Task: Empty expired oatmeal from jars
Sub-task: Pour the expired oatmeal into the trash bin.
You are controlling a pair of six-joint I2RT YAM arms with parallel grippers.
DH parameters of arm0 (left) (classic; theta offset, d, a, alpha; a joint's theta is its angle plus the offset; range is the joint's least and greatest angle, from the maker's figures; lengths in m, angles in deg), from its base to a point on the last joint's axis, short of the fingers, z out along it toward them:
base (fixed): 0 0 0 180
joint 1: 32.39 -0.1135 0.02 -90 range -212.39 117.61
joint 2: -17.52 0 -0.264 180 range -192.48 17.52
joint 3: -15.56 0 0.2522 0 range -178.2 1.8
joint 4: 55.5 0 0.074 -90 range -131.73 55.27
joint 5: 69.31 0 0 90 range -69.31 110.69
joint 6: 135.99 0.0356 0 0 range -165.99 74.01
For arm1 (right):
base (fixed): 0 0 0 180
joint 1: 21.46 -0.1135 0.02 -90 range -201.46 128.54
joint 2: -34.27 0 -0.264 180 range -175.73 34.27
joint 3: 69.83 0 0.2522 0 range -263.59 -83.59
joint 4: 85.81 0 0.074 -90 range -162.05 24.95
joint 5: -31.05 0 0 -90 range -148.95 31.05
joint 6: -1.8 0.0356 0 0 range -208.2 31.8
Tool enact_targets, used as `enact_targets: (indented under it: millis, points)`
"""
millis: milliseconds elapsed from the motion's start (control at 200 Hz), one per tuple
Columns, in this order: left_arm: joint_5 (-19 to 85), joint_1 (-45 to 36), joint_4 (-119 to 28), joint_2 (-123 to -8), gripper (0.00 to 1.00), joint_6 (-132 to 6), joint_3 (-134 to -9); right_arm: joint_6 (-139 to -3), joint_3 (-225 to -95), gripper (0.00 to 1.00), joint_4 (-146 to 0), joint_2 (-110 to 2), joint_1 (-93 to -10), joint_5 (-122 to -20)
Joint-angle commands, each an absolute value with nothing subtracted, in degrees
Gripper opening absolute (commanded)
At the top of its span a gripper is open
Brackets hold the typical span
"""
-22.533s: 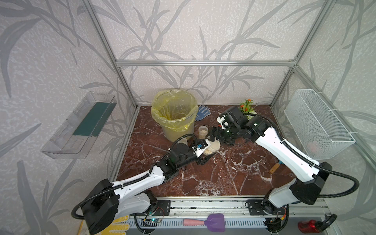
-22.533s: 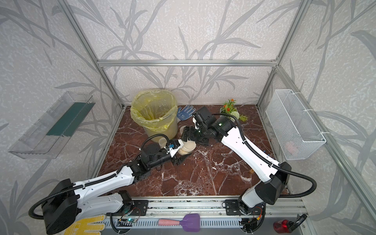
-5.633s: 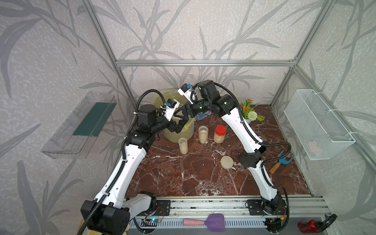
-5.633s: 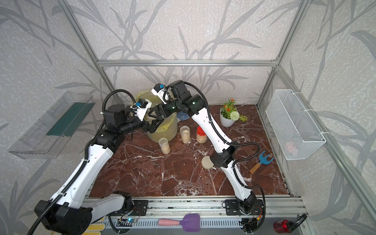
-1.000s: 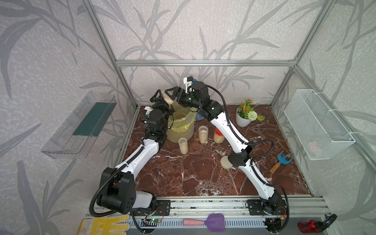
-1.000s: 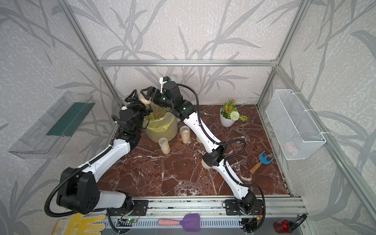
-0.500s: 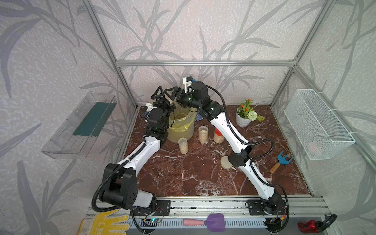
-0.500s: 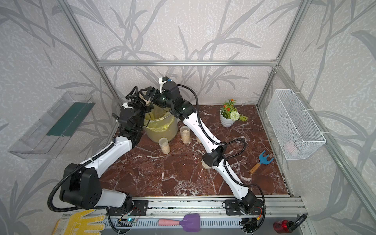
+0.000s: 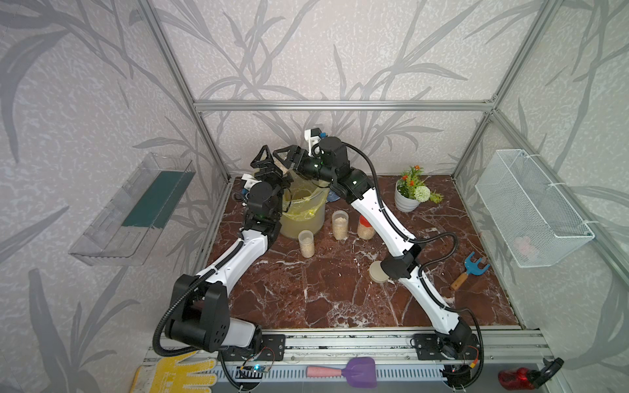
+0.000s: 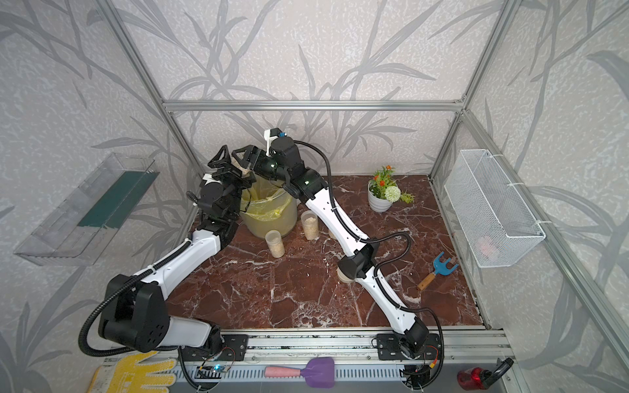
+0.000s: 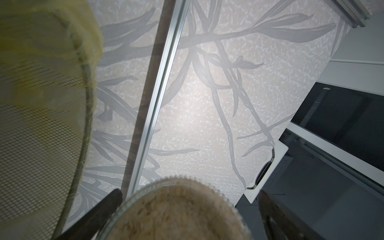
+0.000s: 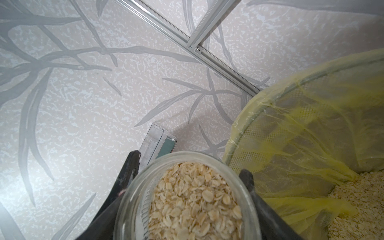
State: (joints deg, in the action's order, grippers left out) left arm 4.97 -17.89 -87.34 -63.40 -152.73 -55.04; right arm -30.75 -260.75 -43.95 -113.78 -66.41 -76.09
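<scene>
Right wrist view | judged early: some oatmeal (image 12: 357,199) in yellow-lined bin (image 12: 311,124); squat jar (image 12: 128,207) loaded, above bin's 11 o'clock rim; slim jars (image 9: 305,243), red-capped jar (image 9: 366,228) unemptied, bin's 6-to-3 o'clock | right gripper (image 12: 189,164) clamped on squat jar | left gripper (image 11: 189,192) spread wide around it, ungripped | arms raised, meeting over bin

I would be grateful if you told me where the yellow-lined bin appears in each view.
In both top views: the yellow-lined bin stands back left on the table, behind the slim jars.
Left wrist: its mesh wall and liner, blurred, beside the open jar.
Right wrist: its rim and liner, oatmeal inside, beside the same jar.
Shared landmark: that open jar, raised by the bin's rim.
</scene>
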Motion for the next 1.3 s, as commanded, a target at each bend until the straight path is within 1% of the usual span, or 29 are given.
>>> enact_targets:
  millis: [0, 40, 130, 765, 870, 985, 1090, 1210, 1300]
  points:
    - [2.7, -18.2, -90.7, -62.6, 0.99, -155.7, -54.2, -30.4, -265.4, 0.0, -48.1, -113.4, -66.7, -77.4]
    - [2.5, -18.2, -91.1, -62.6, 0.99, -155.6, -54.1, -30.4, -265.4, 0.0, -48.2, -113.3, -66.7, -77.4]
    - [2.4, -18.2, -91.0, -62.3, 0.94, -155.2, -54.4, -30.3, -265.4, 0.0, -48.5, -113.3, -66.7, -77.3]
    - [6.4, -17.9, -90.6, -64.7, 0.95, -154.5, -57.9, -29.7, -265.2, 0.0, -49.0, -114.5, -66.8, -78.5]
    - [7.1, -17.9, -90.9, -65.6, 0.93, -154.7, -58.5, -29.7, -265.2, 0.0, -49.1, -114.5, -66.9, -78.4]
    - [6.8, -17.9, -91.3, -66.0, 0.83, -155.0, -58.3, -29.8, -265.1, 0.0, -49.0, -114.5, -66.9, -78.4]
    - [6.6, -17.9, -91.4, -66.1, 0.67, -155.0, -58.1, -29.8, -265.1, 0.0, -49.0, -114.5, -66.9, -78.4]
    - [6.7, -17.9, -92.0, -66.5, 0.52, -155.0, -58.3, -29.8, -265.0, 0.0, -49.0, -114.6, -66.9, -78.5]
    - [7.0, -18.0, -92.4, -66.8, 0.44, -155.1, -58.4, -29.8, -264.9, 0.0, -49.0, -114.8, -66.9, -78.5]
